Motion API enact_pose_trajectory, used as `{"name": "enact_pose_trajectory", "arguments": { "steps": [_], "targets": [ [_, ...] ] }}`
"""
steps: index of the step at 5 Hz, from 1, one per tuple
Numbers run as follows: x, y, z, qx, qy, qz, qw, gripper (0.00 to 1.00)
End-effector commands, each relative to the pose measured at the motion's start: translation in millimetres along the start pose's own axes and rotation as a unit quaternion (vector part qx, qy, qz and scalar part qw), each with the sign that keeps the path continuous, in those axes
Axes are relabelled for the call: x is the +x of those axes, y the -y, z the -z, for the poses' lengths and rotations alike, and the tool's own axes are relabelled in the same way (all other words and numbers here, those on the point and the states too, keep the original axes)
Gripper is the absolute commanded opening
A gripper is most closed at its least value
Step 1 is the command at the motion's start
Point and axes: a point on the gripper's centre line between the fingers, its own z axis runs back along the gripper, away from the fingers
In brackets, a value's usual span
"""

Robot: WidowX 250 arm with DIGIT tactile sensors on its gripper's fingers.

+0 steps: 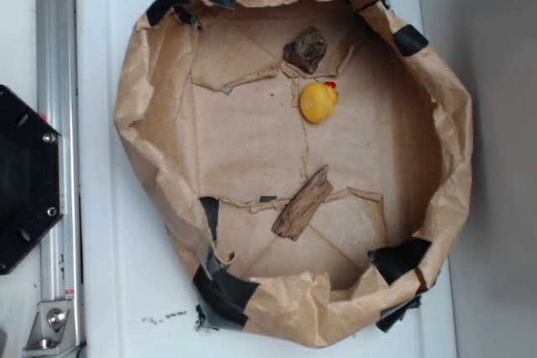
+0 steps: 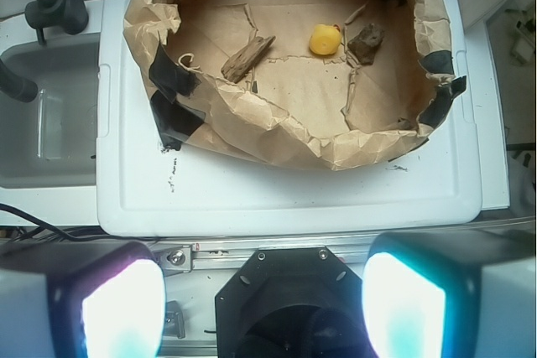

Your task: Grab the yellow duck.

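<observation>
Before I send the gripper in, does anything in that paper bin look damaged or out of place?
The paper bin is crumpled, its floor torn along the taped seams. Dark scuffs mark the white lid outside it. The yellow duck sits clear, close to the wood chunk.

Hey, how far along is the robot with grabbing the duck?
Nothing done yet. The duck lies untouched in the paper bowl, beside the dark wood chunk. The gripper is open, well back from the bowl, fingers empty. The approach, descent and grasp are all left.
</observation>
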Motion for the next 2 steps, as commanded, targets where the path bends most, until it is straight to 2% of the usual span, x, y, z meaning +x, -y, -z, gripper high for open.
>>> {"name": "enact_pose_trajectory", "arguments": {
  "steps": [1, 2],
  "targets": [
    [0, 0, 0, 0.000, 0.000, 0.000, 1.000, 1.00],
    [46, -2, 40, 0.006, 0.032, -0.050, 0.998, 1.00]
  ]
}}
